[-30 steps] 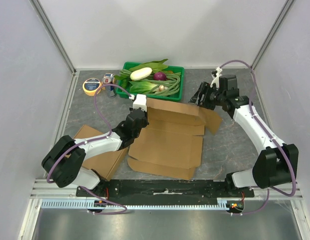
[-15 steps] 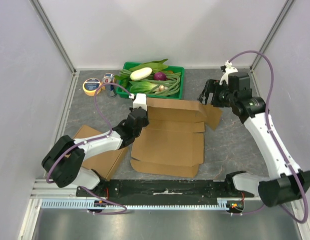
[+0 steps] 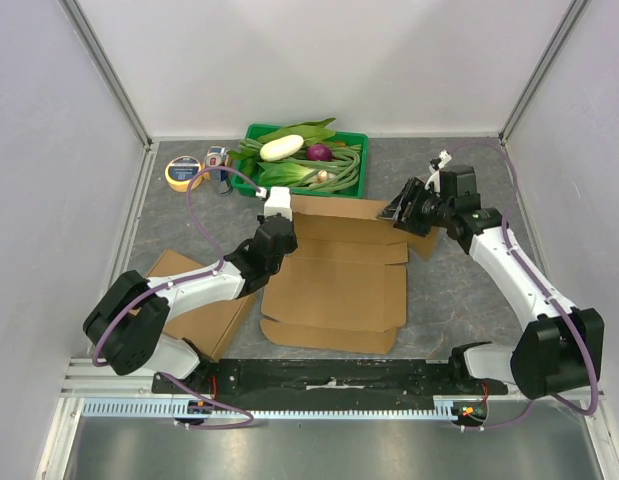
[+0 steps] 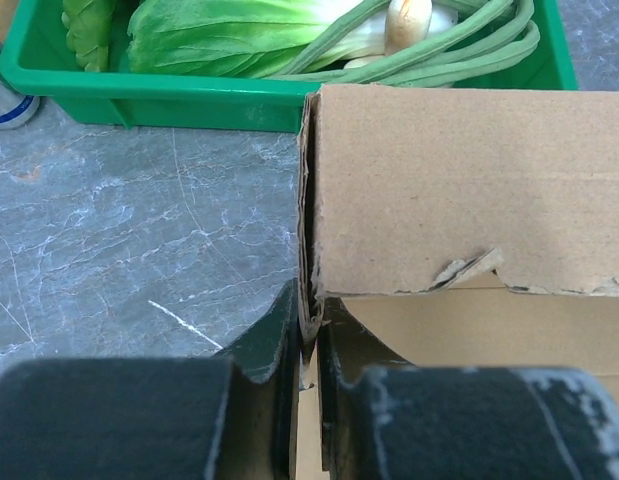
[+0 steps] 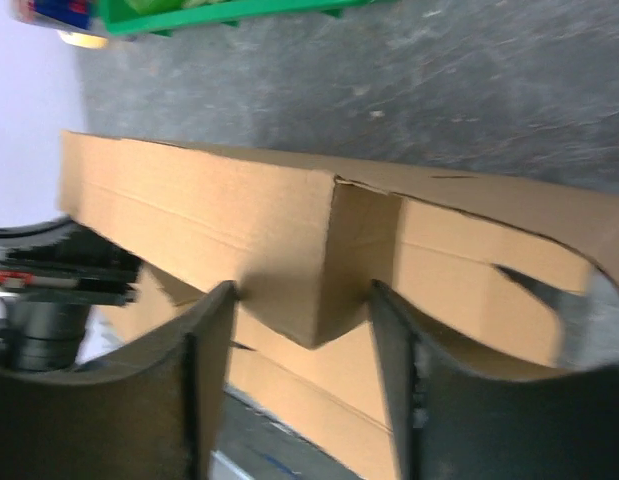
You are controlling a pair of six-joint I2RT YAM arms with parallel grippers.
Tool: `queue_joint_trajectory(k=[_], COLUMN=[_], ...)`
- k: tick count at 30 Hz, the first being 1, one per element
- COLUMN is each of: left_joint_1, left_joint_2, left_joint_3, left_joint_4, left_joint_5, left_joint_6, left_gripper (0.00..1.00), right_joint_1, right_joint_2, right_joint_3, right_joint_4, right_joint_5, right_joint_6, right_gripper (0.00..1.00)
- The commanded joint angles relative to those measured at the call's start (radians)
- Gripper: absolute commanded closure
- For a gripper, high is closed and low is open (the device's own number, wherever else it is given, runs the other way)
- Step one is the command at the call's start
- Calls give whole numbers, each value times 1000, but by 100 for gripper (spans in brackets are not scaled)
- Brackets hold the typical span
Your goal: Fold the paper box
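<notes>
- grey stone worktop carries a partly raised cardboard box at its middle, just in front of a green tray of vegetables.
- only the left wrist view shows the left claw pinched tight on the box's upright left wall edge.
- right wrist view shows the right claw spread apart, one finger on each side of the box's raised right corner; overhead, that gap is too small to read.

The grey stone-patterned table top bears a part-folded brown cardboard box, its left wall pinched between the left fingers, its right corner between the spread right fingers; just beyond the left fingers sits a green plastic tray; further left of them, a yellow tape roll; nearer the robot, a flat brown cardboard sheet.
</notes>
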Motion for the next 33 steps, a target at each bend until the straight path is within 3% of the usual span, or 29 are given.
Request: queue_joint_trajectory(k=[1,2,6,7,9,10,13,14,15,16,17,19,20,22,25,28,29,30,33], left_joint_1=[-9,-11,-15,-14,-14,-14,-14,-14,-14,-14,-14,-12,-12,-14,-14,-14,-14,-14,-14], left_joint_2=[0,-1,-11,-12,-14,-14,-12,-11,-8,-1,2,6,6,-4,-15,-21,-23,-20,-17], left_joint_3=[33,33,29,27,24,25,29,29,29,29,33,38,41,38,30,32,32,32,39], left_joint_4=[1,0,-5,-7,-8,-10,-19,-17,-19,-23,-26,-46,-51,-53,-54,-59,-60,-62,-69], left_joint_5=[-10,-4,-8,-10,-13,-14,-17,-23,-27,-31,-43,-59,-65,-74,-80,-79,-82,-82,-83], left_joint_6=[-72,-75,-81,-86,-94,-100,-121,-126,-129,-143,-149,-169,-169,-172,-174,-177,-177,-178,-177], left_gripper=[98,98,98,98,98,98,98,98,98,98,98,98,98,98,98,98,98,98,98], right_joint_1=[-3,-7,-8,-9,-23,-27,-47,-58,-66,-72,-83,-89,-95,-98,-90,-67,-43,-25,93], right_joint_2=[9,24,38,40,59,72,118,121,113,103,72,25,-47,-126,-250,-348,-356,-344,-244], right_joint_3=[-96,-107,-166,-193,-254,-268,-276,-268,-242,-224,-198,-127,-125,-147,-249,-416,-453,-476,-428], right_joint_4=[384,424,587,703,815,901,929,899,856,716,617,313,252,85,44,201,248,269,291], right_joint_5=[-168,-176,-199,-209,-239,-268,-294,-294,-289,-283,-242,-179,-144,-26,108,184,221,264,468], right_joint_6=[242,296,416,452,553,572,541,504,462,331,251,-4,-76,-235,-291,-190,-153,-155,-199], right_gripper=[47,55,71,73,95,100,100,94,79,58,30,15,6,3,13,32,51,60,66])
